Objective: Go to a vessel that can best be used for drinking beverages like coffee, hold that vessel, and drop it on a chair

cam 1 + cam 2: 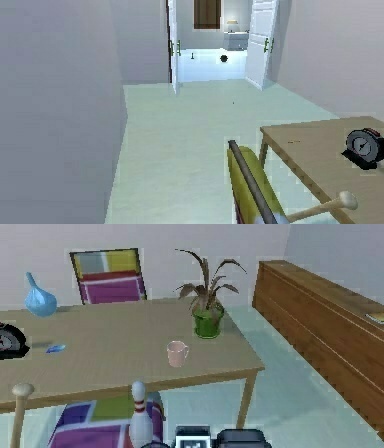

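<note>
In the arm side view a blue vase (40, 296) stood at the counter's (110, 349) ten o'clock corner. Behind the counter, at twelve o'clock, was the far chair (108, 274) with its coloured patches. The near chair (95, 419) sat at seven o'clock with its seat partly under the counter's edge, so a drop aimed there seemed likely to strike the counter or spill to the floor. A white pin (140, 412) with a red band rose across the near edge (what it stood on could not be told). It stood close to the line of any reach, and a careless extension could have toppled it. The pink mug (177, 353), the vessel wanted, stood upright on the counter toward its four o'clock part, apart from its neighbours. The end effector (180, 438) showed at the mug's six o'clock, at the bottom edge. Its far end could not be made out, so neither how its fingers stood nor whether it had hold of anything could be told. The potted plant (208, 302) stood at the mug's one o'clock, and an overshoot might have pushed the mug into it or brushed its leaves. A wooden sideboard (320, 319) ran along three o'clock and looked likely to cramp any turn of the base.
</note>
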